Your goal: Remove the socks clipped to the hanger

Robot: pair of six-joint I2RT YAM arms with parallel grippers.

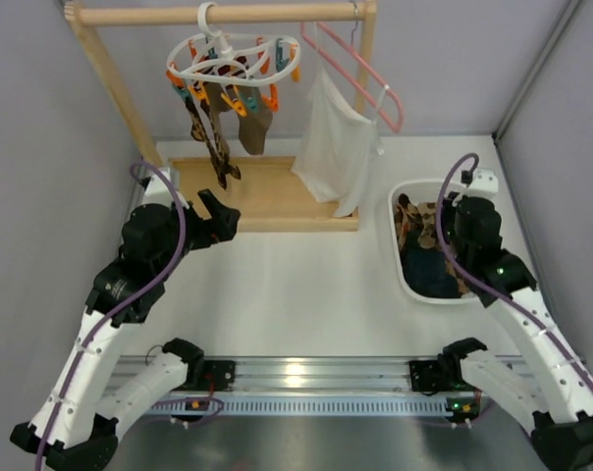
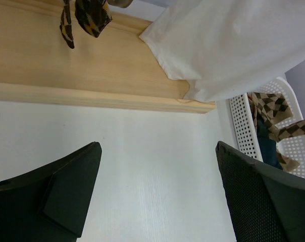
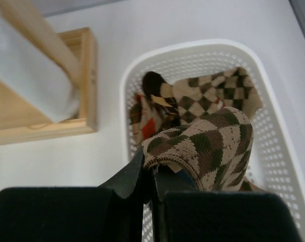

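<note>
**Part unloaded: some socks binned, several left on the clips**

The right gripper (image 3: pixel 150 169) is closed tight, with the edge of an argyle sock (image 3: pixel 208 146) pinched between its fingers. The sock drapes away from the tips and hangs over the white basket (image 3: pixel 286 151) directly below. It is off the hanger but not yet let go. Beneath it in the basket lie loose socks (image 3: pixel 203 98) in similar check patterns, so part of the job is done.

The left gripper (image 2: pixel 157 151) stands wide open with nothing between its fingers, only bare tabletop (image 2: pixel 142 166) under it. Just ahead of it runs the wooden base (image 2: pixel 92 65) of the drying rack. Above that, the toe ends of the clipped socks (image 2: pixel 89 15) dangle into its wrist view.

Those socks belong to the hanger (image 1: pixel 233 59), a white ring of orange and teal pegs hooked on the rack's rail (image 1: pixel 130 14), well above and ahead of the left gripper. The overhead view shows patterned socks on the side nearer that gripper and a plain brown one beside them. They overlap, so I would say about three are left, but the exact count is hard to make out.

To the far side of the ring from the left gripper, a white garment (image 1: pixel 336 157) on a pink hanger (image 1: pixel 370 83) hangs between the ring and the basket. Its hem comes down close to the wooden base. Any sock carried across to the basket has to pass it, and the brown sock hangs nearest to it.
</note>
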